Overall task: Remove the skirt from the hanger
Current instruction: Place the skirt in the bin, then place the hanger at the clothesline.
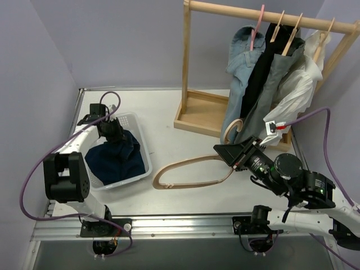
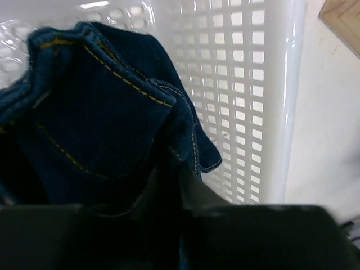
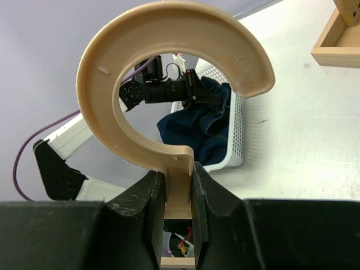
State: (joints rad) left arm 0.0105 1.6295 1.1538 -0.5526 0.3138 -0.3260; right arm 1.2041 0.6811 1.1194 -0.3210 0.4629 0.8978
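— Where was the skirt [image 1: 270, 93]?
— On the rack [image 1: 186, 62]. Its top ran up to a hanger [image 1: 293, 34] on the bar [image 1: 236, 10], and its hem reached down by the rack's base. A black garment [image 1: 257, 73] hung just left of it and a blouse [image 1: 301, 90] just right. A pale denim piece [image 1: 242, 50] on a pink hanger [image 1: 257, 22] hung farthest left.
— And the right gripper [image 3: 179, 185]?
— It was raised in front of the hem. Its fingers were almost together, clamped on the neck of a loose hanger [image 3: 169, 25] just under the hook. That hanger's body was in the air above the table [image 1: 169, 112] and carried nothing.
— The left one?
— The left gripper [image 1: 115, 134] was down in the basket [image 2: 247, 84], on the jeans [image 2: 101, 112]. Its fingers stood close, with a denim fold running into the gap. I could not tell whether they pinched it.
— The surface and the room?
— The table was pale and matte, with a metal strip [image 1: 180, 225] along its near edge. Plain lavender walls [image 1: 112, 39] stood at the left and back. The rack was at the far right, on a shallow wood tray.
— Any writing?
— None that I could read. A small white camera [image 1: 272, 127] with a red plug sat on the right gripper's wrist, where a purple cable [image 1: 315, 111] ended. Any writing on it was too small to make out.
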